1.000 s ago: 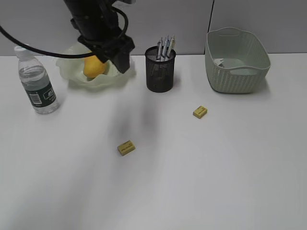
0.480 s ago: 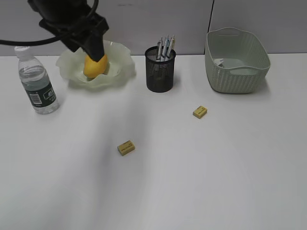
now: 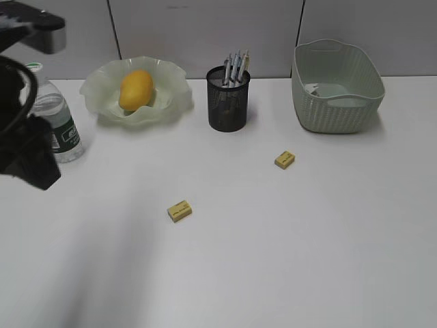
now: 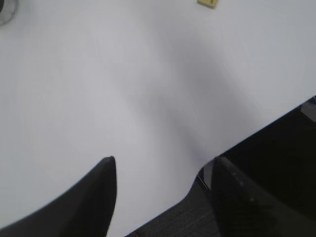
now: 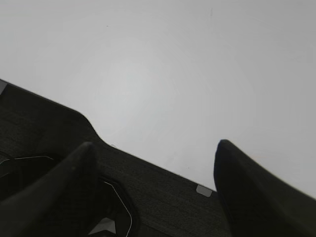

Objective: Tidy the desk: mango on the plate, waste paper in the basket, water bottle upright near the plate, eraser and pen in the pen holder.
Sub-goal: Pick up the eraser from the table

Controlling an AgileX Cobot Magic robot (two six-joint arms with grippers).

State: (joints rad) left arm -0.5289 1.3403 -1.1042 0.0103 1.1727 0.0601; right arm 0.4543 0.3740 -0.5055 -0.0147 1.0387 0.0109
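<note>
The mango [image 3: 135, 89] lies on the ruffled green plate [image 3: 173, 90]. To its left the water bottle [image 3: 63, 130] stands upright, partly behind my left arm [image 3: 27, 147]. Pens [image 3: 237, 67] stand in the black pen holder [image 3: 227, 104]. Two yellow erasers [image 3: 179, 210] [image 3: 285, 160] lie on the desk [image 3: 287, 246]. The waste paper [image 3: 315, 88] shows as a small pale scrap inside the basket [image 3: 338, 102]. My left gripper [image 4: 160, 160] is open and empty over the desk's left edge. My right gripper [image 5: 155, 148] is open and empty at the front edge, outside the exterior view.
In the left wrist view an eraser [image 4: 208, 2] peeks in at the top edge. Dark floor lies beyond the desk edge [image 4: 256, 133]. A grey wall panel [image 3: 205, 27] stands behind the desk.
My left arm has swung from over the plate to the far left and toward the front. The mango stays on the plate, now uncovered.
</note>
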